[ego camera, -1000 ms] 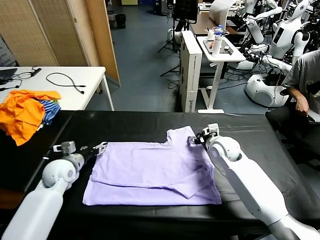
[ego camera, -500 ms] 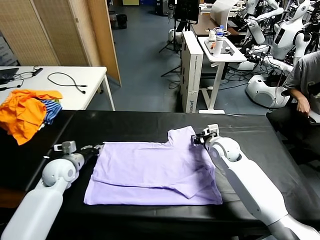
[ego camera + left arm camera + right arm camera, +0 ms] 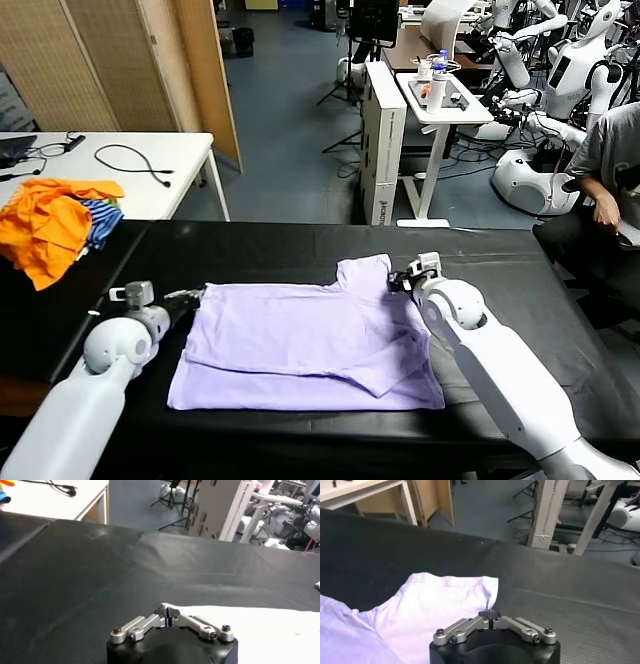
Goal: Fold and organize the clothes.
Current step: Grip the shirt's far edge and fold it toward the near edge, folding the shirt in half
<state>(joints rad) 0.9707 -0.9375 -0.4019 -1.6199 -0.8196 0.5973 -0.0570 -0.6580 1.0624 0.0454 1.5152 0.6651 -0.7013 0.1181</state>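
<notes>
Pinching: you have both hands closed on the far edge of the T-shirt point(image 3: 310, 345), so treat this as the grasp for a fold.
T-shirt: pale lavender, plain side showing, spread flat on the black tabletop point(image 3: 270, 250) at its middle; one sleeve sticks up toward the far side, and a fold already lies diagonally across the right half.
Left hand point(image 3: 192, 296): low on the tabletop at the shirt's far left corner; your left wrist view shows the fingers point(image 3: 167, 614) shut together with a sliver of the cloth edge between them.
Right hand point(image 3: 400, 279): at the far right corner, just beside the sleeve; your right wrist view shows the fingers point(image 3: 490, 615) shut on the sleeve's edge.
Step in hand: grip looks set at both corners, lift not begun; cloth lies flat.
Next move, my read: raise both corners together and evenly, then carry them toward the near hem; keep the pull level so the thin cotton does not slip out or bunch.
Beyond the work: orange garments point(image 3: 45, 225) with a striped cloth point(image 3: 100, 218) heaped at the far left, well apart from the shirt.
</notes>
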